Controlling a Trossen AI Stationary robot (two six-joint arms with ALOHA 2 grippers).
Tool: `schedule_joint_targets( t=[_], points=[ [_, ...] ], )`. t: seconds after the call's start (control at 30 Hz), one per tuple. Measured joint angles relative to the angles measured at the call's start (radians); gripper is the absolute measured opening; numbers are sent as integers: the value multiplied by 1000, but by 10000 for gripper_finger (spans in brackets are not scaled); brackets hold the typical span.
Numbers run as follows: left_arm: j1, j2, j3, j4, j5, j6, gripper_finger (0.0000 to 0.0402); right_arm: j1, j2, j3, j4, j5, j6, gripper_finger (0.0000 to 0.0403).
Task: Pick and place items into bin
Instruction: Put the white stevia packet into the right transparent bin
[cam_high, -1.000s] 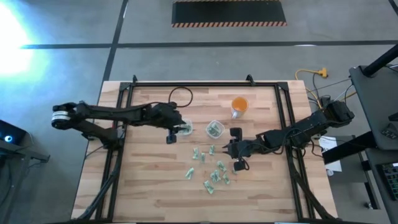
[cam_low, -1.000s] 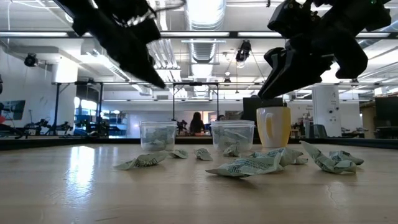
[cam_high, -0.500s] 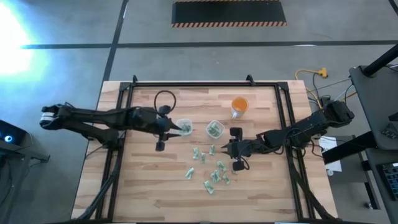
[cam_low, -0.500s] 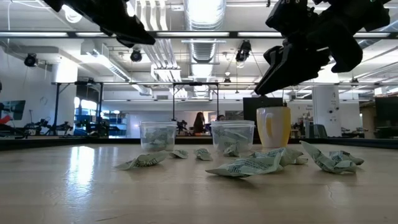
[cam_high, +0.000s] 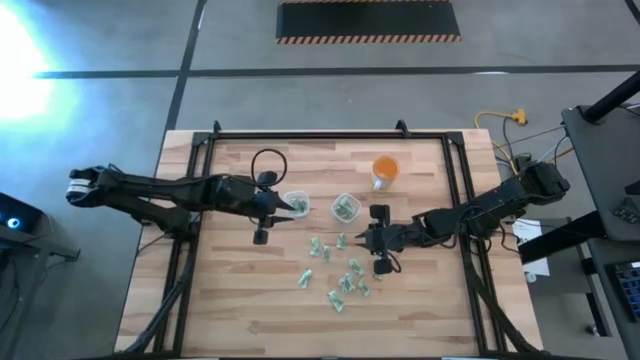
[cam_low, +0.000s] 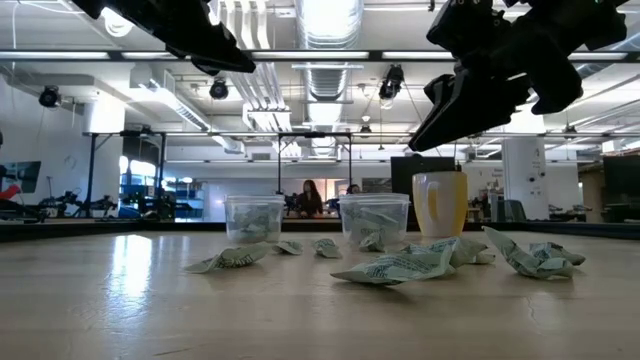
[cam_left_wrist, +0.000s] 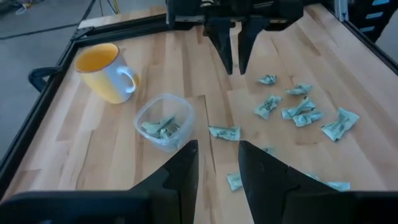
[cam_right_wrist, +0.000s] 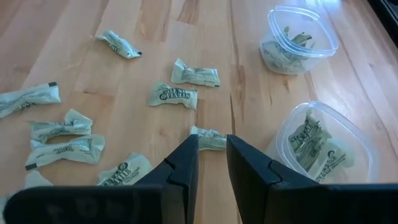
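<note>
wrappers (cam_right_wrist: 173, 95): green print, words unreadable | left gripper (cam_left_wrist: 217, 163): slightly parted, empty, 9 o'clock | right gripper (cam_right_wrist: 212, 163): narrow gap, empty, 3 o'clock

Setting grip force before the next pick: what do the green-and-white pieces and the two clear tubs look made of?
Pieces: thin printed wrapper film or paper, probably; crinkled, twisted ends. Tubs: clear, glossy thin plastic by the look; the contents show through the walls.
</note>
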Motion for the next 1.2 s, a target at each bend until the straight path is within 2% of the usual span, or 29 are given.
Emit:
schedule_joint_targets(
  t=[1.2],
  points=[
    [0,9,2,36,-16,18,98,0,0,-1,20,-1,4,73]
  ],
)
